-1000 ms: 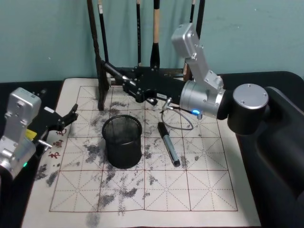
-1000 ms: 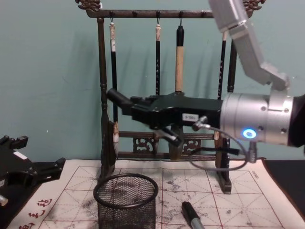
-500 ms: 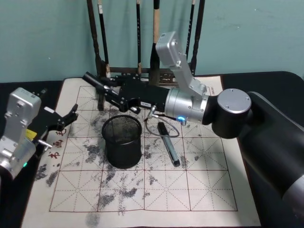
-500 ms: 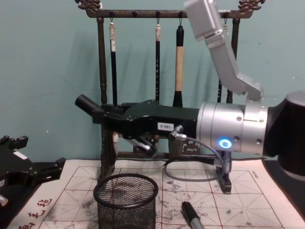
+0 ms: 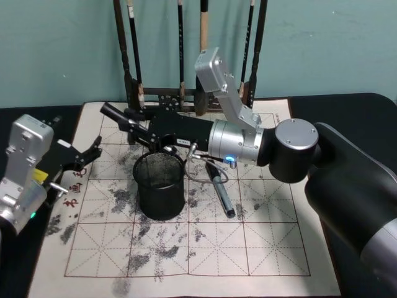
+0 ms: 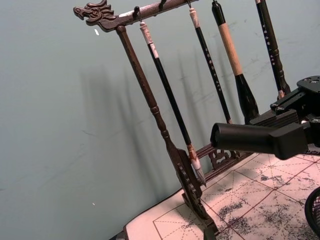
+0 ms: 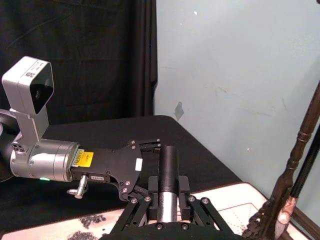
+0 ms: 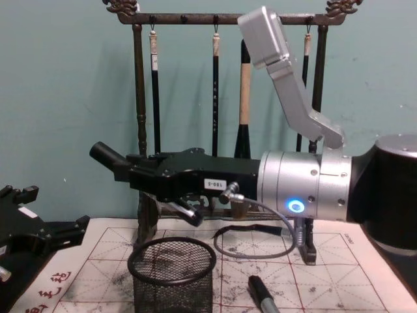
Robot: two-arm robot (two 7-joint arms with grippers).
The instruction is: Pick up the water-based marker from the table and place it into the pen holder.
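Already off the ink-stained gridded mat [image 5: 267, 248], a dark cylindrical marker [image 5: 113, 113] is clamped in the right gripper [image 5: 138, 126], apparently just above the round black wire-mesh pen holder [image 5: 160, 197]; dropping it in remains. The left gripper [image 5: 92, 151] idles open, leftward.

Head view steeply down, chest view low and level, both on the pen holder [image 5: 160, 186]
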